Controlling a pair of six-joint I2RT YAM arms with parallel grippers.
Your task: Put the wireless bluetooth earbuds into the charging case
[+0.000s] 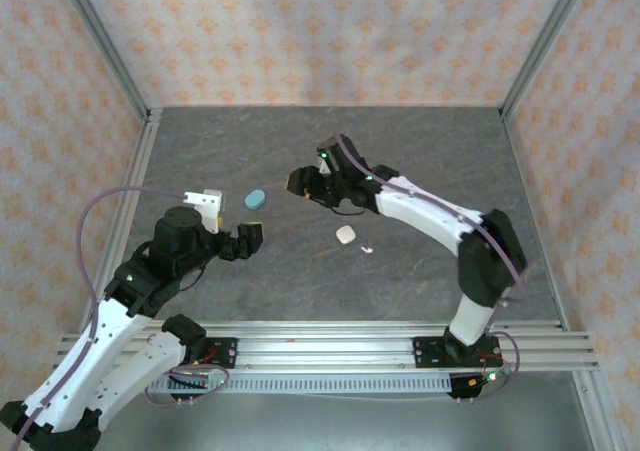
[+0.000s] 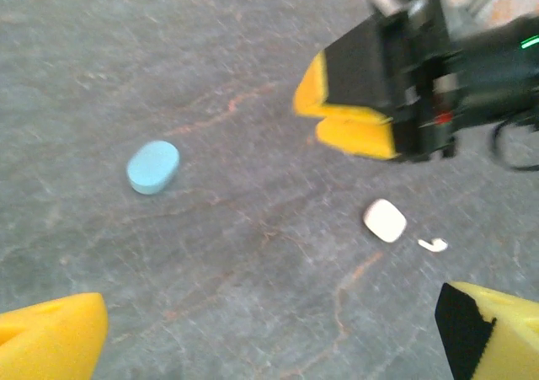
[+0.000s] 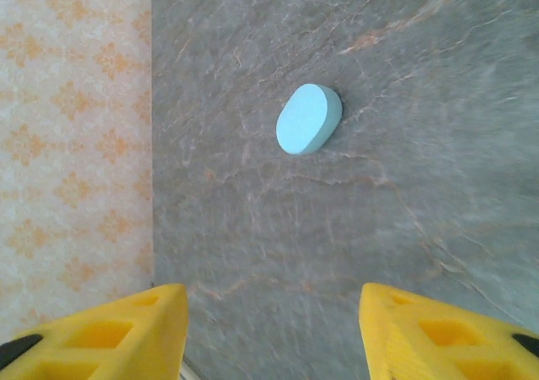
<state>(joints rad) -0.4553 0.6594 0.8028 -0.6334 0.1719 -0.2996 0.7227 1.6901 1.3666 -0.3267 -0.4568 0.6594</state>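
Observation:
A closed pale teal charging case (image 1: 256, 199) lies flat on the grey stone table, left of centre. A white charging case (image 1: 346, 235) sits nearer the front, and one white earbud (image 1: 366, 250) with a short stem lies just to its right. My right gripper (image 1: 301, 183) hovers between the two cases, open and holding nothing. In the right wrist view the teal case (image 3: 308, 118) lies ahead of the right gripper (image 3: 274, 334). My left gripper (image 1: 252, 239) is open below the teal case. The left wrist view has the teal case (image 2: 153, 166), white case (image 2: 385, 220) and earbud (image 2: 433, 245).
Patterned walls with metal posts close the table on the left, back and right. The wall's foot (image 3: 76, 144) runs down the left side of the right wrist view. The right arm's black wrist (image 2: 455, 77) hangs above the white case. An aluminium rail (image 1: 320, 346) runs along the front.

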